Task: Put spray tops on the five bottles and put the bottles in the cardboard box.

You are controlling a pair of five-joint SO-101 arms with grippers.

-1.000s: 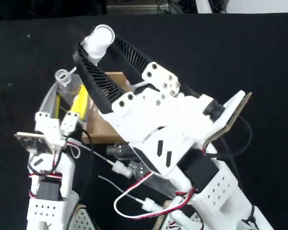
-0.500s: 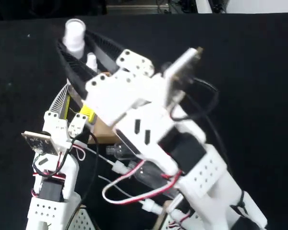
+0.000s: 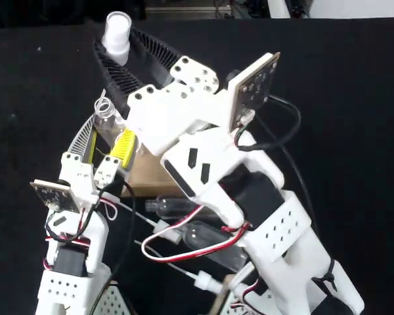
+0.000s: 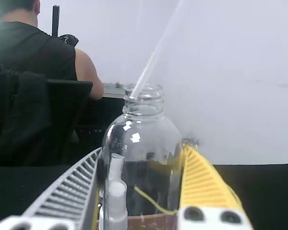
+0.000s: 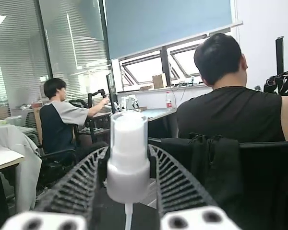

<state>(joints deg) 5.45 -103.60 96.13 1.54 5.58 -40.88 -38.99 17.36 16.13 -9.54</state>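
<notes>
Holds the bottle [image 3: 104,115] upright in the left gripper [image 3: 109,133], over the cardboard box [image 3: 146,174] at its left edge; pinches the spray top [image 3: 117,29] in the right gripper [image 3: 119,47], above and farther out, tube [image 4: 154,52] slanting down into the neck.

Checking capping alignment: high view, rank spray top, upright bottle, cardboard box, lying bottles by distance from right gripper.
1. spray top, in the right gripper
2. upright bottle, held by the left gripper
3. cardboard box, beside that bottle
4. lying bottles, beyond the box

Your left claw [image 4: 140,158] in ribbed matt plastic, glossy clear plastic bottle [image 4: 139,139], smooth white plastic spray top [image 5: 128,139], matt black desk [image 3: 341,79], brown cardboard box [image 3: 148,174].
</notes>
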